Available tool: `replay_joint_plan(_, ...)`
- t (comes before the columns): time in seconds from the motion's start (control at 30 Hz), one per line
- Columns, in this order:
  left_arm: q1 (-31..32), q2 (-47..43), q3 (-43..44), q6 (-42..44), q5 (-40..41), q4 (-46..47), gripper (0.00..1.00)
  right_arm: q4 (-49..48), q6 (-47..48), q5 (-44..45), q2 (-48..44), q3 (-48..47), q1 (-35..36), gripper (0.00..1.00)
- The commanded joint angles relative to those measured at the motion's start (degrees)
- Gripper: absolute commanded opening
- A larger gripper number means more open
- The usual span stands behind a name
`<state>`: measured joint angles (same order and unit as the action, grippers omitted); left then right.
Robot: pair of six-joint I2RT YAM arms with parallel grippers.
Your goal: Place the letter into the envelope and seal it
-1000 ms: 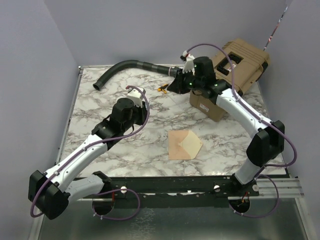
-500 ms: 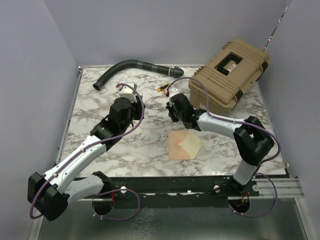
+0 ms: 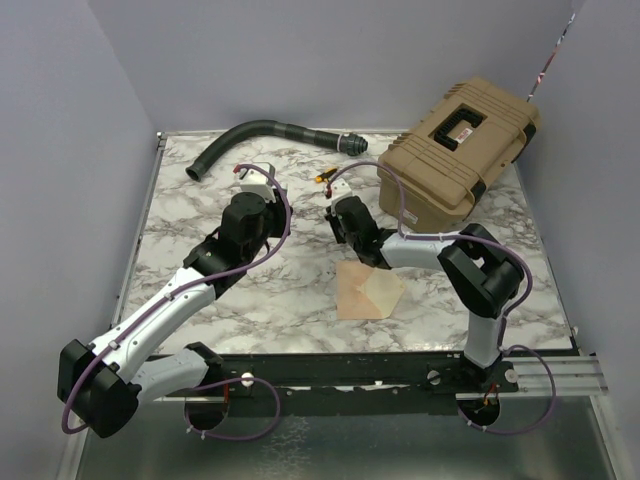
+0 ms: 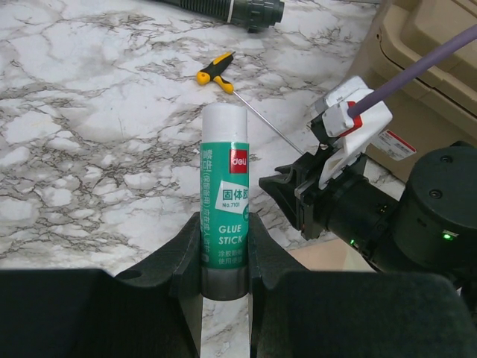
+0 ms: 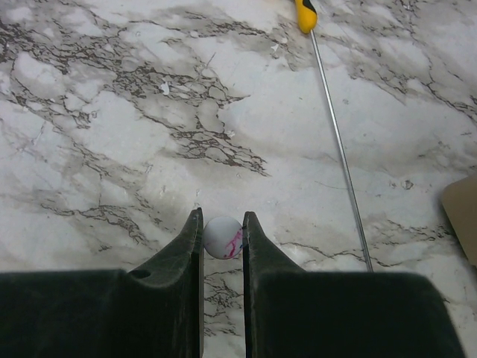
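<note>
The peach envelope (image 3: 357, 290) lies flat near the front middle of the table, its paler cream triangular flap (image 3: 388, 289) open and pointing right. No separate letter shows. My left gripper (image 4: 225, 224) is shut on a green-and-white glue stick (image 4: 225, 186), held above the table left of centre. My right gripper (image 5: 222, 224) hovers low just behind the envelope, shut on a small white round cap (image 5: 222, 237) with pink smears. A corner of the tan case shows at the right edge of the right wrist view. The right gripper (image 3: 345, 215) faces the back of the table.
A tan hard case (image 3: 458, 150) stands closed at the back right. A black corrugated hose (image 3: 260, 137) curves along the back edge. A thin screwdriver with a yellow handle (image 5: 306, 16) lies on the marble between the hose and my right gripper.
The right arm has swung back from the tan case and come down low over the table's middle, just behind the envelope. The left arm has barely shifted. Both grips are unchanged.
</note>
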<state>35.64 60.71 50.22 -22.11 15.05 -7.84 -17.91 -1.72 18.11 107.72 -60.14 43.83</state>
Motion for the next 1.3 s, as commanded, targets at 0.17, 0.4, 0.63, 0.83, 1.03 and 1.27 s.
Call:
replay_joint_plan(0.17,-0.10,0.29,2.03,-0.27,-0.13,0.87,0.00,-2.24,-3.32,1.22,4.94,-1.45,0.81,0.01)
replay_joint_plan(0.4,-0.13,0.29,2.67,-0.36,-0.30,0.53,0.00,0.52,-4.56,-0.45,5.41,-1.42,0.89,0.13)
replay_joint_plan(0.63,-0.21,0.21,2.91,-0.36,-0.58,0.47,0.00,3.99,-6.87,-2.97,2.44,-2.88,0.81,0.42)
replay_joint_plan(0.83,-0.22,0.11,3.29,0.13,-0.73,0.40,0.00,6.80,-9.43,-4.12,-0.61,-4.39,0.77,0.53)
replay_joint_plan(1.03,-0.20,-0.13,3.81,0.18,-0.83,0.49,0.00,12.18,-11.41,-3.96,-4.27,-6.66,0.81,0.57)
replay_joint_plan(1.27,-0.22,-1.45,5.56,1.44,-3.91,1.54,0.00,15.02,-20.63,-13.97,-15.80,-5.08,-1.37,0.58)
